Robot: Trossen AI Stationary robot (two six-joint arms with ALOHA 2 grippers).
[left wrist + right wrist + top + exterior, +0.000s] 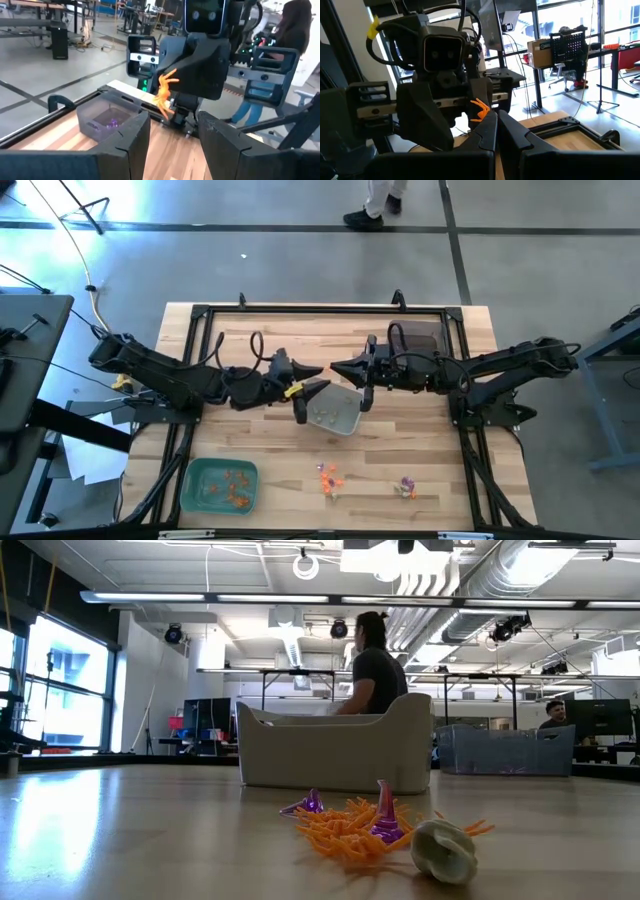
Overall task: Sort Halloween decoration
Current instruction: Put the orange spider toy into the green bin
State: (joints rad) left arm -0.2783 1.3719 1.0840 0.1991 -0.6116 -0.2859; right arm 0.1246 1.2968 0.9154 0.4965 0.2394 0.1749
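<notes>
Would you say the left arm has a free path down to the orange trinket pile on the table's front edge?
Probably yes: the orange trinket pile lies on bare wood, and the left claw, open above the grey tray, has nothing between.

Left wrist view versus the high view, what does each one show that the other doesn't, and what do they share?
Only the left wrist view shows an orange trinket pinched in the right gripper, with the left gripper's fingers spread open in front of it.

Only the high view shows the green tray holding orange pieces, the grey tray under the grippers, and loose trinkets near the table's front edge.

Both show the dark tray at the far edge and the wooden table.
</notes>
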